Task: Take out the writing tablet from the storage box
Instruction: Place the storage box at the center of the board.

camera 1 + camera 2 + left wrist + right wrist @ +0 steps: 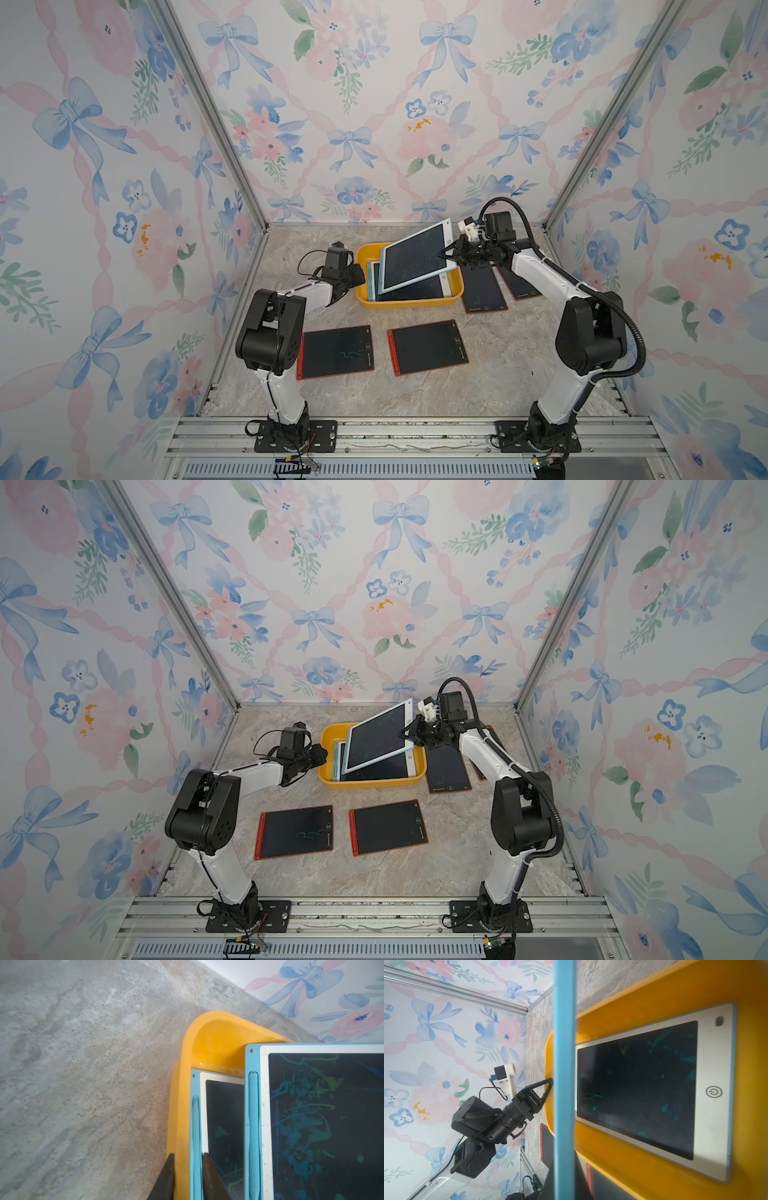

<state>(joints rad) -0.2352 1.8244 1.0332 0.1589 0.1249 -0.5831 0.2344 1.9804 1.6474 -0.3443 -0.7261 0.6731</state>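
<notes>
The yellow storage box [409,302] [370,783] stands at the back middle of the table. My right gripper [446,254] [564,1151] is shut on the right edge of a blue-framed writing tablet [415,259] [564,1043], which it holds tilted above the box. Another blue-framed tablet [409,291] [637,1088] lies flat inside. My left gripper [362,276] [187,1154] is at the box's left wall [180,1105]. Its jaws stand a little open, one finger outside the wall and one over the lower tablet's [224,1126] bezel.
Two red-edged dark tablets [336,352] [428,347] lie on the marble table in front of the box. Two more [484,291] [519,282] lie right of it, under my right arm. Flowered walls close in the back and both sides.
</notes>
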